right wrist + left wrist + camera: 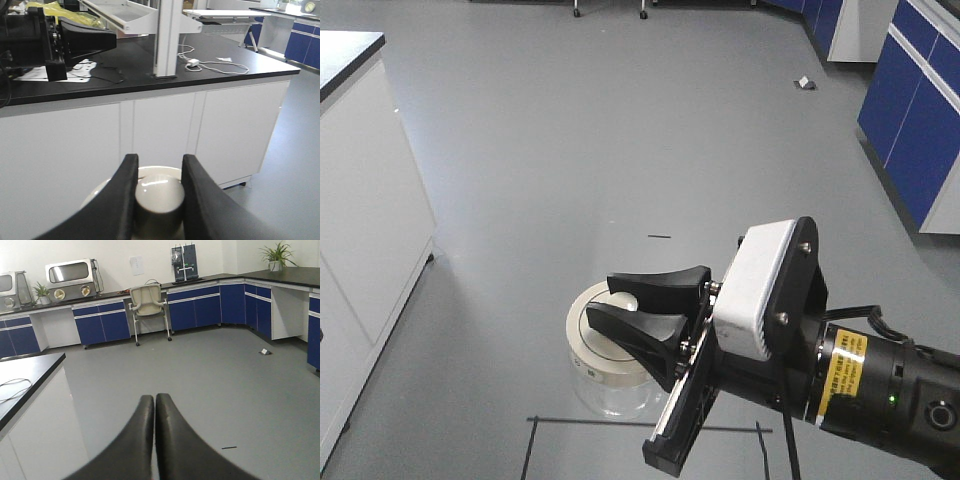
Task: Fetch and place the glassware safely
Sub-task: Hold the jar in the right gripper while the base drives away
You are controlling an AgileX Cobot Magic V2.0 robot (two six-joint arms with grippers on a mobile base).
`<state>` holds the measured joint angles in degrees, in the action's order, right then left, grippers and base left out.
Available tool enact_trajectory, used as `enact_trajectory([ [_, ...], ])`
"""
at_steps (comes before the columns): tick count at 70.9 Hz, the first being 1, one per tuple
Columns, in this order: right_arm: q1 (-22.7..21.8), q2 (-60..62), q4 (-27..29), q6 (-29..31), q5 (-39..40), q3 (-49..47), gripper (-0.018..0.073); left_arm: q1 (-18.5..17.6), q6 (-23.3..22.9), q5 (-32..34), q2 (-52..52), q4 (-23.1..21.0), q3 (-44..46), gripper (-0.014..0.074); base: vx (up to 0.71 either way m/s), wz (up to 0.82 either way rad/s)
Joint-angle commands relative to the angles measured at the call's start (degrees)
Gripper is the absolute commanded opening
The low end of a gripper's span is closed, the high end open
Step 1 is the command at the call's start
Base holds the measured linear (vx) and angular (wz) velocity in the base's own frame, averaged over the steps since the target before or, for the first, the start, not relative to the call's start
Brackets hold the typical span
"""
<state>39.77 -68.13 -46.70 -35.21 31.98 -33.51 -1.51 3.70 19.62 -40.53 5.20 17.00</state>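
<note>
The glassware is a squat clear jar [610,392] with a wide cream-white lid [582,330]. It hangs above the grey floor in the front view. My right gripper [600,299] is shut on the lid's central knob [628,300], one black finger on each side. In the right wrist view the knob [159,195] sits between the right gripper [160,159] fingers, with the lid's rim [155,171] behind it; the glass body is hidden there. My left gripper [154,397] is shut with nothing in it, pointing across the lab floor. It also shows at the upper left, the left gripper [114,39] over the black counter.
A white cabinet with a black top [370,200] stands at the left, close to the jar. Blue cabinets [920,120] line the right wall. A small scrap [806,83] lies on the floor. A chair [149,302] stands at the far bench. A white post [167,40] and cable [210,64] are on the counter.
</note>
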Motion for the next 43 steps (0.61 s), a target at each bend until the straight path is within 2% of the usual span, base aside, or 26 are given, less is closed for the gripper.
enact_trajectory([
  [1, 0.0, 1.4, 1.8, 0.0, 4.7, -1.8, -0.0004, 0.0, -0.4, 4.5, 0.2, -0.3, 1.5, -0.0007, 0.43, -0.03],
  [43, 0.0, 1.4, 1.8, 0.0, 4.7, -1.8, -0.0004, 0.0, -0.4, 4.5, 0.2, -0.3, 1.5, -0.0007, 0.44, -0.06],
])
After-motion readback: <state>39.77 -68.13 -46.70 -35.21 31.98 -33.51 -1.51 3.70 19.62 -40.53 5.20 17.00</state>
